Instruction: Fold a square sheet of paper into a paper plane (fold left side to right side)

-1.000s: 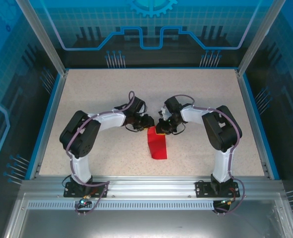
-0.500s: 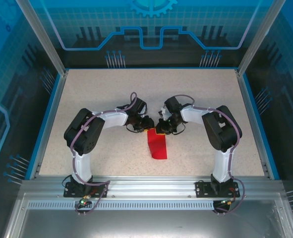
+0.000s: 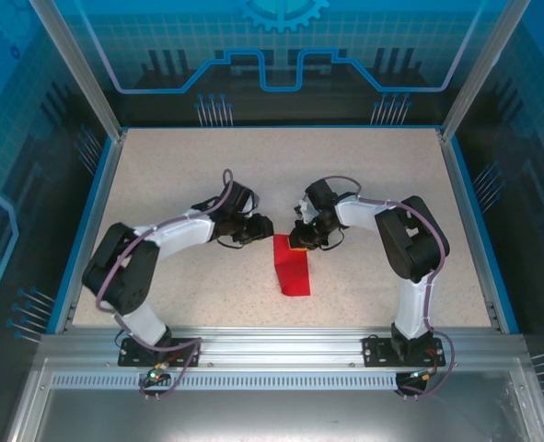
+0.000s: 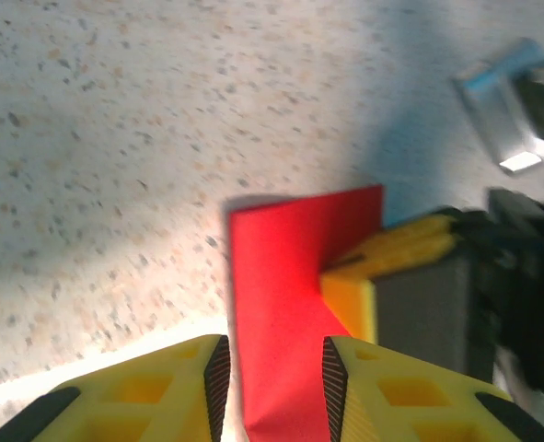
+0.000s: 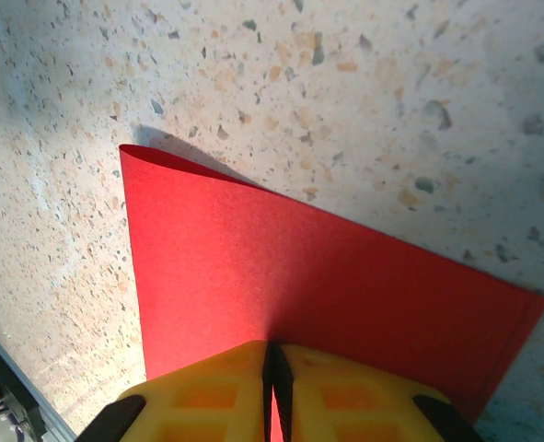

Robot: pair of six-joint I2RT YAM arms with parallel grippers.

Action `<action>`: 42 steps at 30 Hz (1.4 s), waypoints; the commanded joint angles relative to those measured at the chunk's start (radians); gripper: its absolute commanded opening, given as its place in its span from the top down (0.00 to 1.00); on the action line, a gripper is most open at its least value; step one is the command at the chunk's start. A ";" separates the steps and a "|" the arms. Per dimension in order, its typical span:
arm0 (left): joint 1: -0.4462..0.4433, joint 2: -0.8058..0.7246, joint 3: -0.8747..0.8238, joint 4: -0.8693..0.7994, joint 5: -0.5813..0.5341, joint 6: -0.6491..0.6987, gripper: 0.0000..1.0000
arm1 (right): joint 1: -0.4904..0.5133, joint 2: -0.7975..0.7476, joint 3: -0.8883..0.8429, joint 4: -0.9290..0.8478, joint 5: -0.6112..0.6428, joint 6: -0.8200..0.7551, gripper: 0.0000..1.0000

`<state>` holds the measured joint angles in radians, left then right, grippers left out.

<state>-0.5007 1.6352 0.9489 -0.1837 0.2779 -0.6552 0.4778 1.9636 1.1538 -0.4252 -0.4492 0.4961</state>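
Folded paper (image 3: pixel 292 269) lies on the bench (image 3: pixel 179 175), long axis running near to far; right gripper (image 3: pixel 297 243) pinches its far end, while left gripper (image 3: pixel 263 228), spread and empty, sits just left of that end, paper to its right.

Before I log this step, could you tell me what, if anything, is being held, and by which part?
The right gripper pinches the folded red paper by the far end of its right edge. The left gripper is open, holding nothing.
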 commanded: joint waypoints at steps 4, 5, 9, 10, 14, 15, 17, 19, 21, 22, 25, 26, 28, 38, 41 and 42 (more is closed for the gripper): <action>-0.072 -0.018 -0.108 0.209 0.096 -0.093 0.64 | 0.013 0.059 -0.035 -0.078 0.109 -0.010 0.86; -0.080 -0.003 -0.101 0.210 0.095 -0.093 0.64 | 0.013 0.060 -0.035 -0.078 0.109 -0.008 0.86; -0.104 0.070 -0.081 0.250 0.129 -0.100 0.66 | 0.015 0.067 -0.029 -0.082 0.109 -0.011 0.86; -0.109 0.085 -0.074 0.249 0.135 -0.096 0.66 | 0.013 0.069 -0.026 -0.084 0.110 -0.011 0.86; -0.131 0.120 -0.064 0.221 0.134 -0.071 0.66 | 0.014 0.067 -0.024 -0.089 0.116 -0.010 0.86; -0.135 0.125 -0.066 0.222 0.135 -0.069 0.67 | 0.014 0.068 -0.024 -0.090 0.118 -0.010 0.86; -0.143 0.128 -0.076 0.226 0.135 -0.066 0.67 | 0.014 0.067 -0.025 -0.093 0.119 -0.010 0.86; -0.150 0.133 -0.083 0.226 0.136 -0.061 0.68 | 0.014 0.068 -0.026 -0.096 0.122 -0.010 0.86; -0.156 0.140 -0.094 0.227 0.138 -0.057 0.69 | 0.015 0.068 -0.025 -0.100 0.125 -0.010 0.86; -0.158 0.140 -0.101 0.230 0.139 -0.056 0.69 | 0.015 0.069 -0.026 -0.101 0.127 -0.009 0.86; -0.163 0.133 -0.124 0.242 0.142 -0.055 0.69 | 0.015 0.070 -0.025 -0.106 0.130 -0.008 0.86; -0.164 0.126 -0.133 0.246 0.141 -0.055 0.69 | 0.016 0.069 -0.028 -0.106 0.132 -0.007 0.86; -0.165 0.114 -0.154 0.259 0.138 -0.058 0.70 | 0.015 0.070 -0.029 -0.107 0.133 -0.005 0.86; -0.186 0.085 -0.206 0.275 0.141 -0.056 0.70 | 0.016 0.070 -0.027 -0.118 0.141 -0.003 0.86; -0.195 0.064 -0.217 0.264 0.140 -0.043 0.70 | 0.016 0.073 -0.026 -0.119 0.141 -0.001 0.86; -0.196 0.055 -0.225 0.263 0.137 -0.040 0.70 | 0.016 0.074 -0.025 -0.121 0.141 -0.001 0.86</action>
<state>-0.6796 1.7290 0.7559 0.1150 0.3943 -0.7254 0.4782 1.9659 1.1580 -0.4320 -0.4454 0.4965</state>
